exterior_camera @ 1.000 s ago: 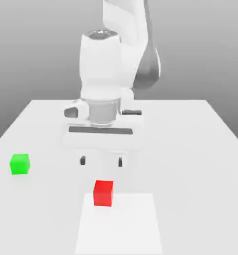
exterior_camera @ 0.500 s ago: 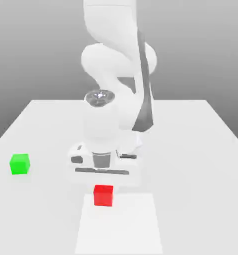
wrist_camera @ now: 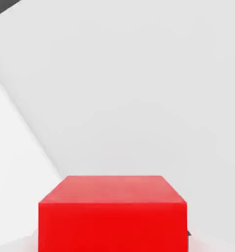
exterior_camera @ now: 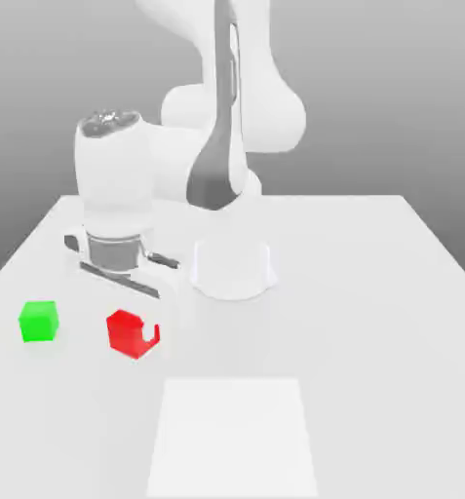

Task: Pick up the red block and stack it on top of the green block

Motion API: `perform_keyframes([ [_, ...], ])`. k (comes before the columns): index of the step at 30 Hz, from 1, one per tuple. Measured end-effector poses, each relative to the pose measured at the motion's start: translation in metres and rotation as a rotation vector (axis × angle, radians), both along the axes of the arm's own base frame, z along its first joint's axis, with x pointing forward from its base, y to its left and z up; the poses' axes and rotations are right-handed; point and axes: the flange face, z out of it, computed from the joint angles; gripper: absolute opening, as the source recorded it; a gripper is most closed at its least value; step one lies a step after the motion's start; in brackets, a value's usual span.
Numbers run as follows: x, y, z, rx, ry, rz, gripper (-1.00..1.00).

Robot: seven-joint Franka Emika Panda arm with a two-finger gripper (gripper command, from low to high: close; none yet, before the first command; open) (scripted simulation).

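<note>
The red block (exterior_camera: 124,329) is a small bright red cube, and my gripper (exterior_camera: 135,336) is shut on it, with one white fingertip (exterior_camera: 154,336) showing across its side. It sits a little to the exterior view's right of the green block (exterior_camera: 38,321), a same-sized bright green cube resting on the white table (exterior_camera: 372,322). The two cubes are apart. My white hand is tilted above the red block. In the hand view the red block (wrist_camera: 112,214) looms close between the jaws, over the white table surface.
A lighter white square patch (exterior_camera: 234,439) lies on the table near its front edge. The arm's white round base (exterior_camera: 234,268) stands at the table's middle, to the exterior view's right of my hand.
My gripper came down over the red block, shut on it, and carried it from the front middle to the exterior view's left, close to the green block.
</note>
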Motion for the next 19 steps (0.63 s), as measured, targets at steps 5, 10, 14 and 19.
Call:
perform_keyframes([
  [5, -0.051, -0.077, 0.010, 0.001, 0.000, -0.435, -1.00],
  [10, -0.117, -0.139, 0.012, 0.002, 0.001, -0.848, -1.00],
  [14, -0.126, -0.148, -0.021, 0.004, -0.001, -0.907, -1.00],
  [19, -0.128, -0.147, -0.040, 0.003, 0.001, -0.910, 1.00],
])
